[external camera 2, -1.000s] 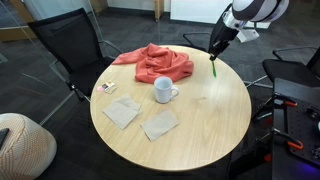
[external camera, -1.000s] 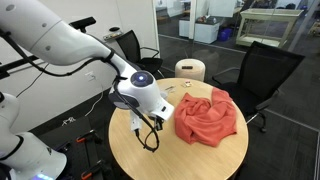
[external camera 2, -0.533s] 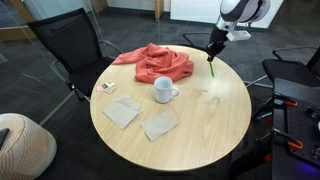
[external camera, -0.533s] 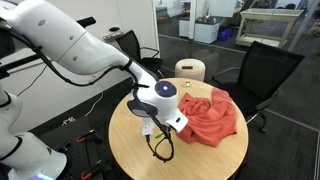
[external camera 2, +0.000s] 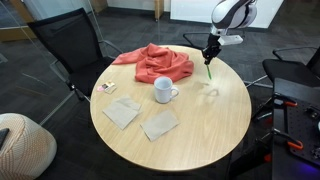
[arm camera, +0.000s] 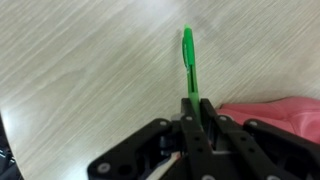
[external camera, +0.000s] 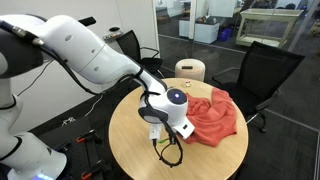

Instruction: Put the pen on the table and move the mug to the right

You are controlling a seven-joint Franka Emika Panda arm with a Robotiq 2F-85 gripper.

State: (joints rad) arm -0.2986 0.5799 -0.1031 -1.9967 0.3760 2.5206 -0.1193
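My gripper is shut on the bright green pen, which sticks out ahead of the jaws above the light wood table. In an exterior view the gripper holds the pen upright, tip down, just above the table beside the far right end of the red cloth. The white-grey mug stands upright near the table's middle, in front of the cloth and apart from the gripper. In an exterior view the arm hides the mug.
Two grey napkins and a small packet lie on the table's near left part. Black chairs stand around the table. A cream cylinder with a dark top stands behind it.
The gripper with the pen has moved along the table's far edge towards the red cloth. The mug and the cloth have not moved.
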